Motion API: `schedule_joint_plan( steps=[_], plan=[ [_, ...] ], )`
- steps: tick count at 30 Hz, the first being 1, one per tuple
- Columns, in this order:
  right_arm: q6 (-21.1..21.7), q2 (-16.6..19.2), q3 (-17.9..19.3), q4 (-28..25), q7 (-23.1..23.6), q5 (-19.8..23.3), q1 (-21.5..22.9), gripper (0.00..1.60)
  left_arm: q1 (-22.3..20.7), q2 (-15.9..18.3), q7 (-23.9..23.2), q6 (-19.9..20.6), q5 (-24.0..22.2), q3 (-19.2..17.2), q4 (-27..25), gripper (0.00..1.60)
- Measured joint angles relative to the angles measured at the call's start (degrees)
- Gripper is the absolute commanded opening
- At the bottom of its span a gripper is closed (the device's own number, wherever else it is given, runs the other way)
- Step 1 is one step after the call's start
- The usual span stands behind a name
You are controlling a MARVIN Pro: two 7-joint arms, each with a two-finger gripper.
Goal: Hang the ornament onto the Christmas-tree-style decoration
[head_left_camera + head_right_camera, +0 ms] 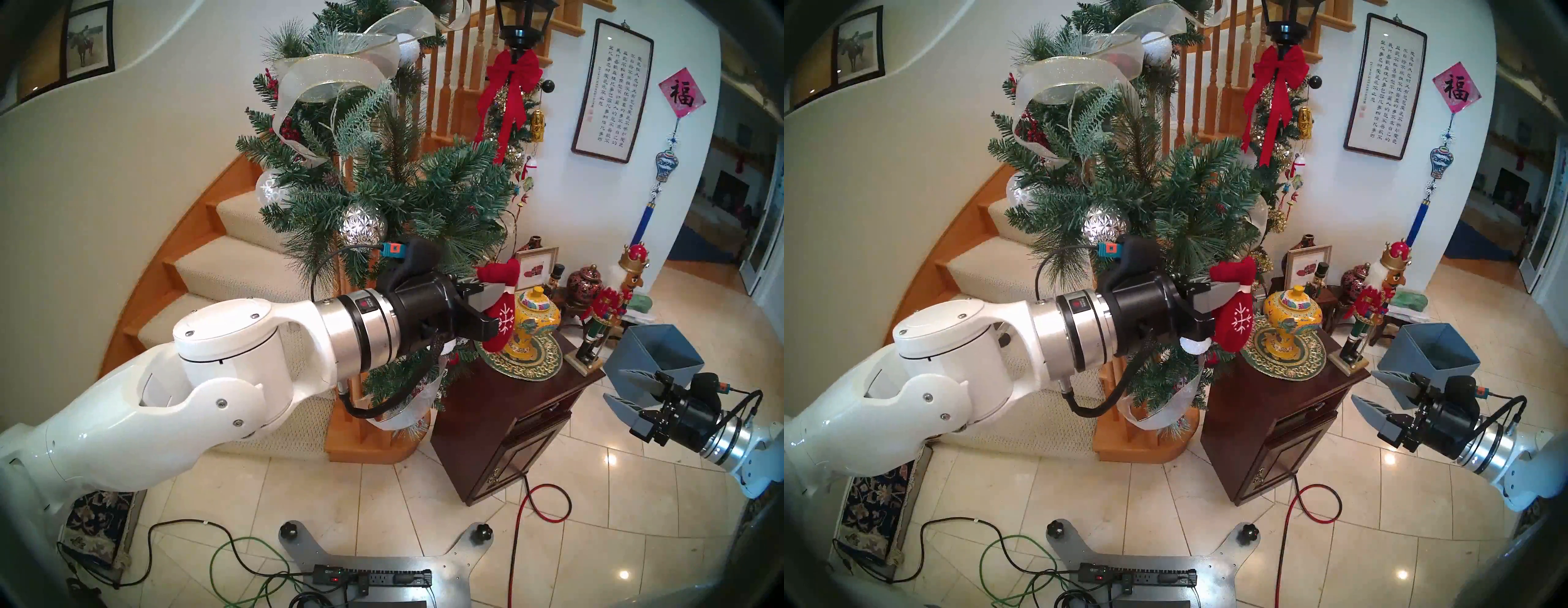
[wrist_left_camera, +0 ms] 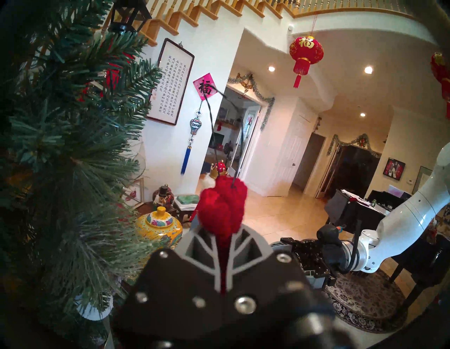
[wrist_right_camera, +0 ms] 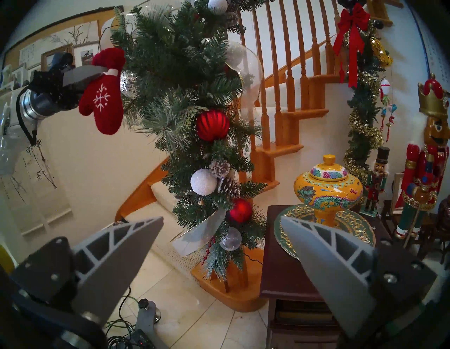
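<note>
The red felt mitten (image 1: pixel 504 316) with a white snowflake hangs down from my left gripper (image 1: pixel 492 303), which is shut on its cuff. It also shows in the head right view (image 1: pixel 1236 318) and the right wrist view (image 3: pixel 102 102). In the left wrist view its fuzzy red top (image 2: pixel 222 209) sticks out past the fingertips, and its thin dark loop (image 2: pixel 211 121) stands up in free air. The bushy green garland (image 1: pixel 382 191) with sheer ribbon is right beside the mitten, its needles (image 2: pixel 73 158) just left of the loop. My right gripper (image 1: pixel 611 386) is open and empty, low at the right.
A dark wooden cabinet (image 1: pixel 509 420) holding a yellow jar (image 1: pixel 534 322) stands just right of the garland, with nutcrackers (image 1: pixel 606 314) behind. A blue bin (image 1: pixel 653 356) is near my right gripper. A slim tinsel garland with a red bow (image 1: pixel 513 85) hangs behind. Cables (image 1: pixel 530 505) lie on the floor.
</note>
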Motion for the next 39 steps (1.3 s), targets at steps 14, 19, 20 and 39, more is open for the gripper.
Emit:
schedule_joint_plan(
  steps=[14, 19, 20, 39],
  plan=[
    [0.00, -0.01, 0.00, 0.03, 0.00, -0.09, 0.00, 1.60, -0.23, 1.97, -2.18, -0.03, -2.83, -2.18, -0.68, 0.00],
    [0.00, -0.01, 0.00, 0.04, 0.00, -0.09, 0.00, 1.60, -0.23, 2.59, -3.06, -0.01, -3.76, -2.55, -0.75, 0.00],
    [0.00, -0.01, 0.00, 0.04, 0.00, -0.09, 0.00, 1.60, -0.23, 2.71, -3.22, -0.01, -3.92, -2.60, -0.76, 0.00],
    [0.00, -0.01, 0.00, 0.12, 0.00, 0.17, 0.01, 1.60, -0.23, 4.36, -5.44, 0.00, -5.98, -3.20, -0.77, 0.00]
  ],
)
